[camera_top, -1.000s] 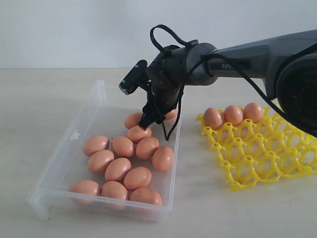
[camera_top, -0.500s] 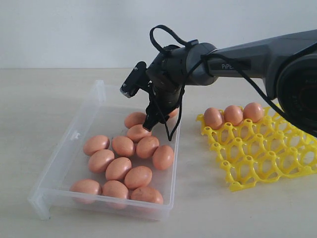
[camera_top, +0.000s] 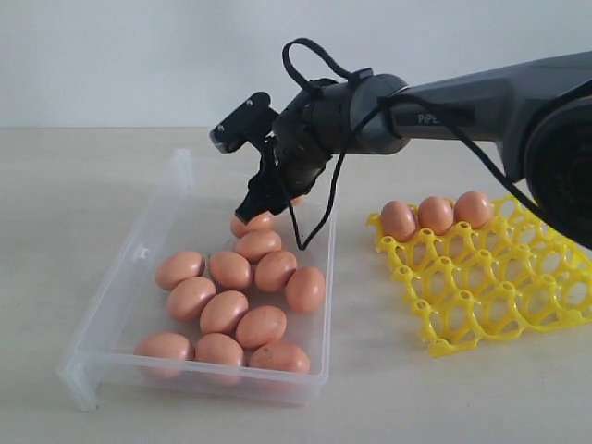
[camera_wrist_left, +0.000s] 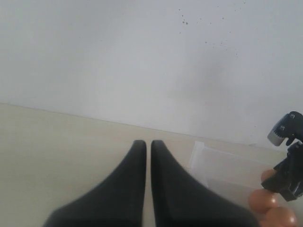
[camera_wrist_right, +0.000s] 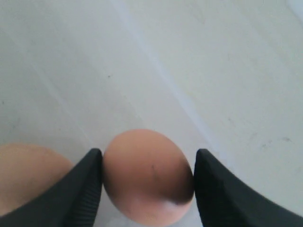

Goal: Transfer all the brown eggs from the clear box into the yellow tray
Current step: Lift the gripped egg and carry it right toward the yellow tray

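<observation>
The clear box (camera_top: pixel 129 268) holds several brown eggs (camera_top: pixel 225 311). My right gripper (camera_top: pixel 252 211) reaches into its far end, and its fingers press both sides of one brown egg (camera_wrist_right: pixel 147 175), shut on it. That egg (camera_top: pixel 253 223) shows just behind the gripper, to its right, and whether it still rests on the box floor I cannot tell. The yellow tray (camera_top: pixel 490 296) lies right of the box with three brown eggs (camera_top: pixel 436 215) in its back row. My left gripper (camera_wrist_left: pixel 145 142) hangs shut and empty over bare table, beside the box (camera_wrist_left: pixel 222 163).
A pale wall stands behind the tan table (camera_top: pixel 55 185). The right arm's black cable (camera_top: pixel 314 227) loops down over the box's right wall. Most tray cups (camera_top: pixel 518 287) stand open.
My right gripper has swung left and tilted over the box's far end. The eggs in the box have shifted slightly.
</observation>
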Robot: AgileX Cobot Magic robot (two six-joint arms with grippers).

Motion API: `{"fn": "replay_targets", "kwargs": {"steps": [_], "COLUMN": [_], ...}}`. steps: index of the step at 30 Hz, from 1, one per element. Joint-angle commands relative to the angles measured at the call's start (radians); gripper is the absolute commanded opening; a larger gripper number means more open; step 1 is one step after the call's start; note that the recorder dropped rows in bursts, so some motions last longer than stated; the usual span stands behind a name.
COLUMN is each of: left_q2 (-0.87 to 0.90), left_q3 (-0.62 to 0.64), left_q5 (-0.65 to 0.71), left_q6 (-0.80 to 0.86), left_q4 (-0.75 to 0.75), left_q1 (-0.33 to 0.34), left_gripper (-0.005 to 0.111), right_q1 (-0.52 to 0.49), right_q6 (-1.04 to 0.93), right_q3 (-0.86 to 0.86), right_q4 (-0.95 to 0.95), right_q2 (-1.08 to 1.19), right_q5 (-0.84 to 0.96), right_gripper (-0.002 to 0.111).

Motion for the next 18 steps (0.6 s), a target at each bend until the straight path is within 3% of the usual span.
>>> {"fn": "replay_targets", "kwargs": {"steps": [1, 8, 13, 18], "left_q2": [0.004, 0.004, 0.004, 0.004], "left_q3": [-0.004, -0.004, -0.004, -0.004], "left_q5": [-0.002, -0.002, -0.002, -0.002], "left_q6": [-0.001, -0.001, -0.001, -0.001], "left_q4": [0.000, 0.000, 0.000, 0.000], "left_q1": [-0.004, -0.004, -0.004, -0.004], "left_gripper": [0.004, 0.004, 0.004, 0.004], "right_q1": [-0.007, -0.007, -0.007, -0.007], "right_q6": [0.067, 0.049, -0.120, -0.142], "right_q3": [-0.004, -0.004, -0.001, 0.007], "right_q4": [0.022, 0.158, 0.374, 0.416], "right_q2": [-0.065, -0.134, -0.165, -0.195], "right_q5": [-0.051, -0.044, -0.031, -0.021], "right_gripper": [0.000, 0.000, 0.000, 0.000]}}
